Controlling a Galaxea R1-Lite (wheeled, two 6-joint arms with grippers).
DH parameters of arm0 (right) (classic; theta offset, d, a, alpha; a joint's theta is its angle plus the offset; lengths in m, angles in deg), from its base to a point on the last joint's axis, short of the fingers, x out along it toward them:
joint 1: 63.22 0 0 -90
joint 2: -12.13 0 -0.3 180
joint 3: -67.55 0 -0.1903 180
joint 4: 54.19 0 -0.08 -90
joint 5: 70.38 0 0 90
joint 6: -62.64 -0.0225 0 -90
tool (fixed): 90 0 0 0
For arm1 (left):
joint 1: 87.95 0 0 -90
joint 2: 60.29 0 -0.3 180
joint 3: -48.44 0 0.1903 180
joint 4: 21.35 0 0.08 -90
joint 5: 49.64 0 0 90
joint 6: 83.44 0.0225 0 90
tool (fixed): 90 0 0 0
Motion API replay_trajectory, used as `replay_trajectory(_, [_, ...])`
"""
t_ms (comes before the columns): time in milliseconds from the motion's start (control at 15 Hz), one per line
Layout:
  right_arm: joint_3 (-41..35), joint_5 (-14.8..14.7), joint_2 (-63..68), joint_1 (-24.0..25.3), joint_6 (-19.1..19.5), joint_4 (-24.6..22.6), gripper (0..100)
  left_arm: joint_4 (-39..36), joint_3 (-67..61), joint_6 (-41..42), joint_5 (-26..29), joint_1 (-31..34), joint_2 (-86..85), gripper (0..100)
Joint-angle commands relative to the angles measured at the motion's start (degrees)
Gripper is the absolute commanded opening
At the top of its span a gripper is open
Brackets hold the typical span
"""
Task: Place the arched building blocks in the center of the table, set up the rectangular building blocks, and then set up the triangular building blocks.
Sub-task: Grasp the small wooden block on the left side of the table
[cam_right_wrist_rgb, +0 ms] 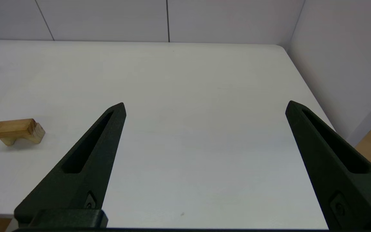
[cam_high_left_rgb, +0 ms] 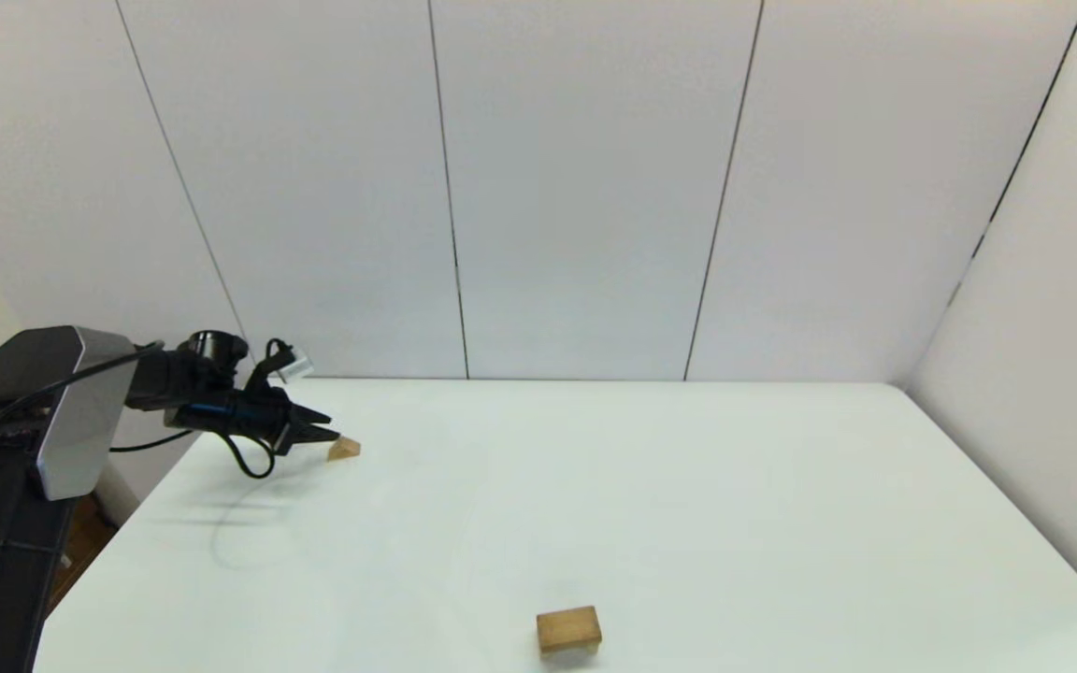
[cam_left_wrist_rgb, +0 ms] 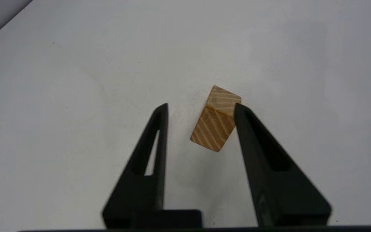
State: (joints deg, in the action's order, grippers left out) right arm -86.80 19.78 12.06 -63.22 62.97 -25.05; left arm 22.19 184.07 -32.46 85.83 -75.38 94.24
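White tabletop [cam_high_left_rgb: 651,505]: plain and smooth, carrying two wooden blocks that show; white wall panels with thin dark seams stand behind it and to the robot's right.
Left hand [cam_high_left_rgb: 328,435]: reached out over the far left part of the tabletop, fingers spread and gripping nothing; in the left wrist view [cam_left_wrist_rgb: 201,109] the triangular block lies between the two black fingers, one fingertip [cam_left_wrist_rgb: 241,111] right at the block's edge, the other well clear of it.
Triangular block [cam_high_left_rgb: 344,450]: small light tan wedge on the far left of the tabletop, just beyond the left hand's tips; the left wrist view [cam_left_wrist_rgb: 216,120] shows striped wood grain, a paler face beyond the ridge and a darker slanted face nearer the camera, the block lying askew to the fingers.
Arched block [cam_high_left_rgb: 568,629]: tan block near the front edge, about midway across, well apart from the wedge; in the right wrist view [cam_right_wrist_rgb: 17,130] it stands on two short legs, notch facing down, flat top up.
Right hand [cam_right_wrist_rgb: 204,106]: out of the head view, held over the robot's right front part of the tabletop, fingers wide apart and holding nothing.
Writing or labels: none readable on the blocks or the hands.
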Motion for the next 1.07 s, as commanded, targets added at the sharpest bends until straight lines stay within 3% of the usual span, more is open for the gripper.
replay_trajectory(67, [0.0, 0.0, 0.1, 0.0, 0.0, 0.0, 100, 0.0, 0.0, 0.7, 0.3, 0.0, -0.4, 100])
replay_trajectory(533, [0.0, 0.0, 0.1, 0.0, 0.0, 0.0, 100, 0.0, -0.5, 7.1, 0.2, -0.2, 0.2, 100])
replay_trajectory(1067, [0.0, 0.0, 0.1, 0.0, 0.0, 0.0, 100, 0.8, -2.9, 7.8, 0.2, -0.1, 0.7, 100])
